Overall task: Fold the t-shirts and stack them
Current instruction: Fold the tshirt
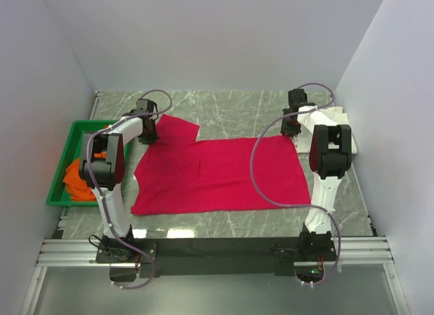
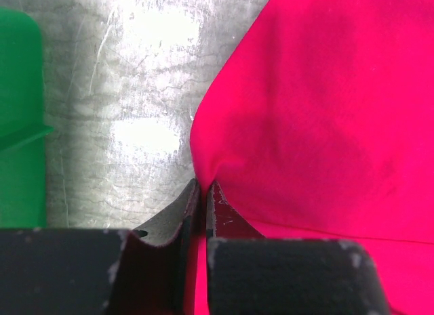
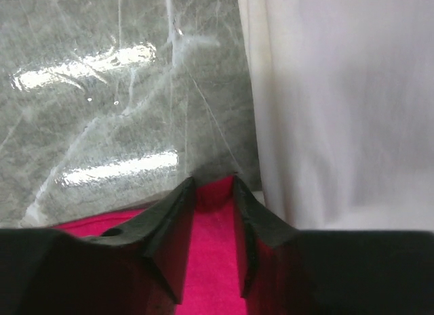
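Observation:
The crimson t-shirt (image 1: 217, 173) lies spread flat across the middle of the table. My left gripper (image 1: 148, 133) is at its far left sleeve. In the left wrist view this gripper (image 2: 202, 186) is shut on a pinched fold at the edge of the red cloth (image 2: 325, 112). My right gripper (image 1: 291, 129) is at the shirt's far right corner. In the right wrist view it (image 3: 213, 183) stands open, with red cloth (image 3: 210, 261) lying between its parted fingers. A cream-white t-shirt (image 3: 339, 91) lies just to the right of them. An orange t-shirt (image 1: 78, 176) sits in the bin.
A green plastic bin (image 1: 64, 159) stands at the table's left edge, close to the left arm; its wall (image 2: 20, 125) also shows in the left wrist view. White walls close in the table on three sides. The cream-white t-shirt (image 1: 339, 117) lies by the right wall.

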Tool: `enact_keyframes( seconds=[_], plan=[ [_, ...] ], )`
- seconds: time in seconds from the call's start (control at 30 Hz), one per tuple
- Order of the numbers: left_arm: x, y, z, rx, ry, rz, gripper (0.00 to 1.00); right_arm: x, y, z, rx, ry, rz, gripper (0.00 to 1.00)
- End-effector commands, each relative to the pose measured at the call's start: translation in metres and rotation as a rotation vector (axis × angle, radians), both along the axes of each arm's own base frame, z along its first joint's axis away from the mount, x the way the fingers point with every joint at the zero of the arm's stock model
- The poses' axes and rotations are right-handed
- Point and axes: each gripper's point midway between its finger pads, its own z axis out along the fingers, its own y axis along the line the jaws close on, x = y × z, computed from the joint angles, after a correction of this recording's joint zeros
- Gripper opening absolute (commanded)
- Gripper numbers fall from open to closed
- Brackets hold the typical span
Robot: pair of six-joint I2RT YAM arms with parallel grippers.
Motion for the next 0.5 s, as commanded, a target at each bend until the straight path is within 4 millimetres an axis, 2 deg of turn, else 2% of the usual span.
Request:
enact_keyframes(
  seconds=[0.0,0.03,0.07,0.13,0.17,0.2,0.23,0.27,0.47],
  plan=[
    [-0.033,0.016,-0.036,0.061,0.146,0.017,0.00,-0.002,-0.004,-0.003,0.000,0.031,-0.017,0.34],
    [-0.033,0.016,-0.036,0.061,0.147,0.019,0.01,-0.001,-0.003,-0.004,0.002,0.027,-0.015,0.30],
    [-0.034,0.017,-0.037,0.062,0.150,0.019,0.01,-0.001,-0.005,-0.004,-0.004,0.028,-0.021,0.21],
    [-0.033,0.018,-0.036,0.063,0.146,0.023,0.01,0.000,-0.006,-0.002,-0.010,0.019,-0.026,0.12],
    [-0.033,0.017,-0.036,0.061,0.145,0.024,0.01,0.003,-0.007,0.001,-0.014,0.006,-0.031,0.03],
    [-0.031,0.018,-0.034,0.058,0.132,0.028,0.01,0.005,-0.009,0.003,-0.023,-0.002,-0.043,0.00],
    [-0.030,0.019,-0.032,0.056,0.125,0.033,0.01,0.007,-0.010,0.008,-0.026,-0.014,-0.050,0.00],
    [-0.030,0.020,-0.031,0.055,0.121,0.039,0.01,0.012,-0.024,0.015,-0.026,-0.036,-0.087,0.00],
    [-0.022,0.028,-0.018,0.034,0.059,0.075,0.01,0.024,-0.038,0.038,-0.015,-0.103,-0.150,0.00]
  ],
)
